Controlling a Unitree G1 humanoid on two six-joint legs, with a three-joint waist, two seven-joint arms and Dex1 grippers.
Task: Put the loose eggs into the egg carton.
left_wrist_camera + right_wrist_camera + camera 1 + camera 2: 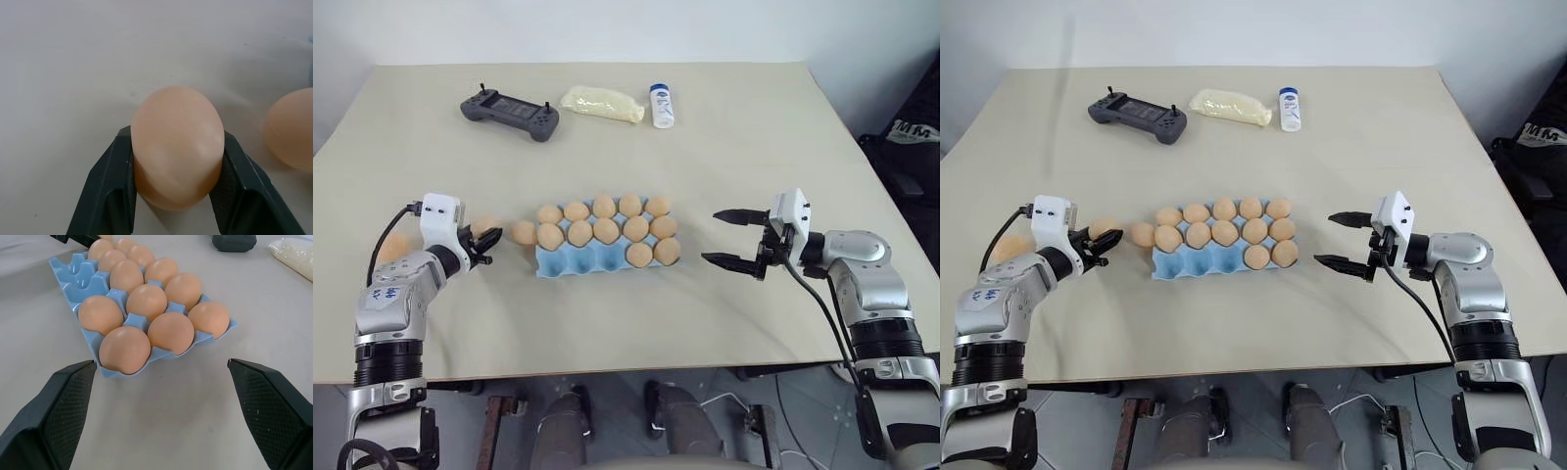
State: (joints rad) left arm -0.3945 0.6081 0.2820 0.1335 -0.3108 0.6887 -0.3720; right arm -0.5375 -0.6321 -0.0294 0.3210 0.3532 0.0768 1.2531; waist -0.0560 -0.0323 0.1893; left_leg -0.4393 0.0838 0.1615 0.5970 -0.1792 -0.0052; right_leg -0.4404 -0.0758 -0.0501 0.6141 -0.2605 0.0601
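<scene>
I had the left gripper (pixel 176 196) clamped on one loose egg (pixel 177 144); right gripper (pixel 166 406) sat open. Lift gently, aim for the egg carton's (pixel 570 260) empty near-row cups.

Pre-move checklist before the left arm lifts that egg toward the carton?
1. Grip: left gripper shut on an egg, one finger on each side: ok.
2. Free cups: the egg carton has three vacant cups at the left end of its near row: ok.
3. Path: another loose egg lies between the held egg and the carton, so the lift must pass above it: not ok.
4. Right gripper open, off the carton's right end, apart from it: ok.
5. Eggs left: a further loose egg lies beside the left arm; more hidden behind the arm: cannot tell.
</scene>
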